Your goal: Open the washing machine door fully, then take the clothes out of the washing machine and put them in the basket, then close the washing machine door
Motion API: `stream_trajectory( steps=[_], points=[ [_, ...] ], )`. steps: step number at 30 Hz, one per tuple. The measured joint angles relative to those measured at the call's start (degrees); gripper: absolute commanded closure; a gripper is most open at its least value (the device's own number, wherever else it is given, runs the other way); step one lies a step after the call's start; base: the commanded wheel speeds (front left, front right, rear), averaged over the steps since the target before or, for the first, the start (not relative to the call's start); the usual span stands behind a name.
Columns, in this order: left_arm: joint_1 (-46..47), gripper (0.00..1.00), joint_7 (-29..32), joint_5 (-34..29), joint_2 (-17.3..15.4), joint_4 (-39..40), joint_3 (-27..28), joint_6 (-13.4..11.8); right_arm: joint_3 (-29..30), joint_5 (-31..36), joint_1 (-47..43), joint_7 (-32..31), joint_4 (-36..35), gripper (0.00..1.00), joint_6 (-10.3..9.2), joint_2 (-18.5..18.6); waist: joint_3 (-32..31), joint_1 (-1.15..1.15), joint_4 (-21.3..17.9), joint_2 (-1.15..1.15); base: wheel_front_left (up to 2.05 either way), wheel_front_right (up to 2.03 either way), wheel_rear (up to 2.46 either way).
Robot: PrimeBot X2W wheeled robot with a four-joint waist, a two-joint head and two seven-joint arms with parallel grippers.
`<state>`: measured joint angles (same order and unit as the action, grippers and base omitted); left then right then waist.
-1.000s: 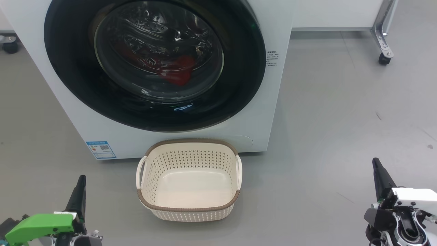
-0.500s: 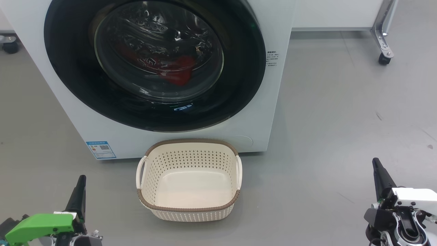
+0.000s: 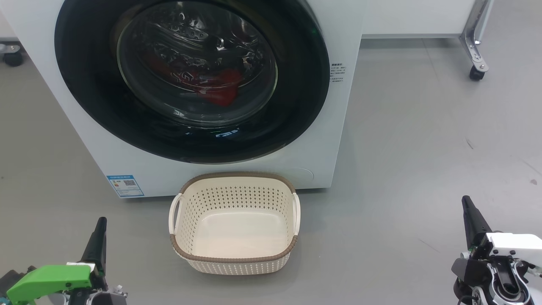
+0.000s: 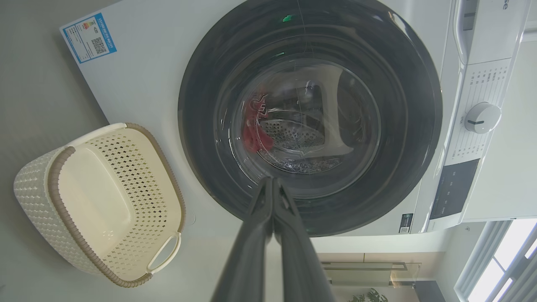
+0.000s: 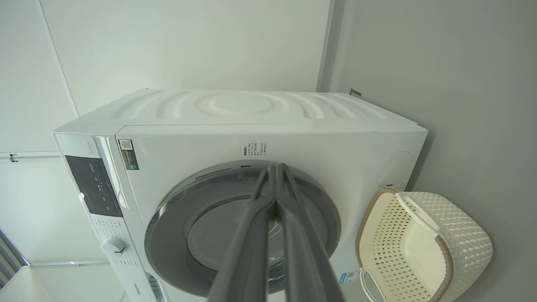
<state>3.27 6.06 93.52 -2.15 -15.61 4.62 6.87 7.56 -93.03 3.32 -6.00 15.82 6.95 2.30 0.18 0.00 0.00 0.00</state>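
Left wrist view: the two long dark fingers of the left gripper are seen pressed together along their length, with nothing gripped between them. In the right wrist view the fingers of the right gripper are likewise closed tip to tip, and nothing is held. From the head both grippers are shown low over the grey floor, the left at the lower left and the right at the lower right. Each is well apart from every other thing.

Between them, on the floor, the small cream perforated plastic basket with a brown woven-look rim and two white side handles is set upright. It stands just in front of the big white front-loading washing machine. The large round glossy black washing machine door is closed against the front. Through its bulging clear glass window the bright red clothes are seen lying low in the perforated steel drum.

A small blue label is stuck low on the front, to the left of the basket. A round white dial is set on the control panel. A black castor under a shiny metal leg is seen on the floor at the far right
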Motion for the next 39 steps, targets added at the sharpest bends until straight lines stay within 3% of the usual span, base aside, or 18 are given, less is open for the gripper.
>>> stream_trajectory(
  steps=[39],
  points=[
    [0.0,1.00,0.0,0.0,0.0,0.0,0.0,0.0,0.0,0.4,0.0,0.0,0.0,1.00,0.00,0.0,0.0,0.00,0.0,0.00,0.00,0.00,0.00]
  ],
)
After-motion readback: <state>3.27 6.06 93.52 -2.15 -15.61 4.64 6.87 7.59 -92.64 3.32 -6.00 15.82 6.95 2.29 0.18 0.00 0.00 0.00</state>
